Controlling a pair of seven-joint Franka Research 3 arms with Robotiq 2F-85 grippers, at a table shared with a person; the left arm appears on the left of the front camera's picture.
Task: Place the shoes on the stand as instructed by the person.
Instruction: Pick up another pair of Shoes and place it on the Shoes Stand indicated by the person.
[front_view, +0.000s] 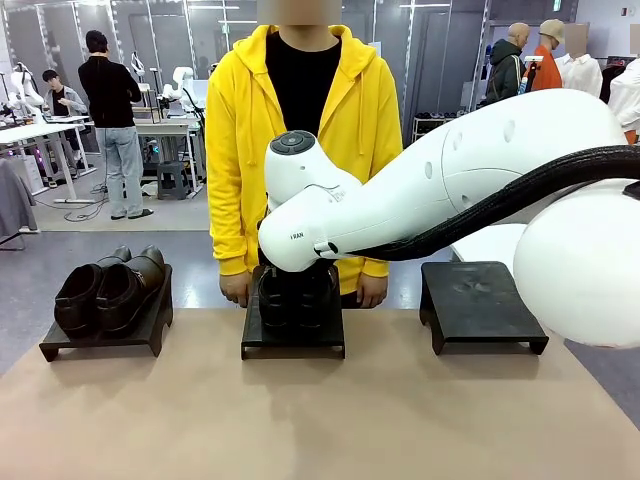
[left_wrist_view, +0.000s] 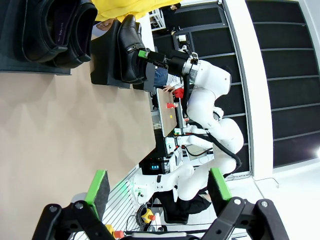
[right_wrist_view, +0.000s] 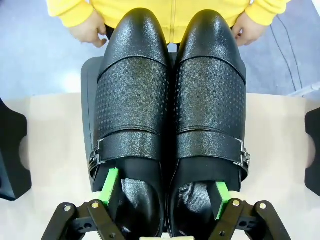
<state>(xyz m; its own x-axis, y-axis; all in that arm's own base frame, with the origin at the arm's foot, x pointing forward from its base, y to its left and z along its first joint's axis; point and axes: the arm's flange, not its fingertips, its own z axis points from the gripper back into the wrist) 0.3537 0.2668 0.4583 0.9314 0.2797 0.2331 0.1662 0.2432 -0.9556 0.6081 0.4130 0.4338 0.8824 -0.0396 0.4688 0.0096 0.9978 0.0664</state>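
One pair of glossy black shoes (front_view: 110, 285) rests on the left stand (front_view: 100, 340). A second pair, with buckle straps (right_wrist_view: 170, 100), sits on the middle stand (front_view: 292, 345), toes toward the person (front_view: 300, 110) in the yellow hoodie. My right gripper (right_wrist_view: 165, 190) is open above this pair, one green-padded finger (right_wrist_view: 110, 185) dipped into each shoe's opening. Both of the person's hands (right_wrist_view: 87, 32) hang just beyond the toes. My left gripper (left_wrist_view: 159, 192) is open with nothing between its fingers, off to the side of the table, well away from both pairs.
A third black stand (front_view: 480, 310) at the right holds nothing. My right arm's white links (front_view: 450, 190) stretch across the right half of the front view. The tan tabletop (front_view: 300, 420) lies bare in front of the stands. Other people and tables are far behind.
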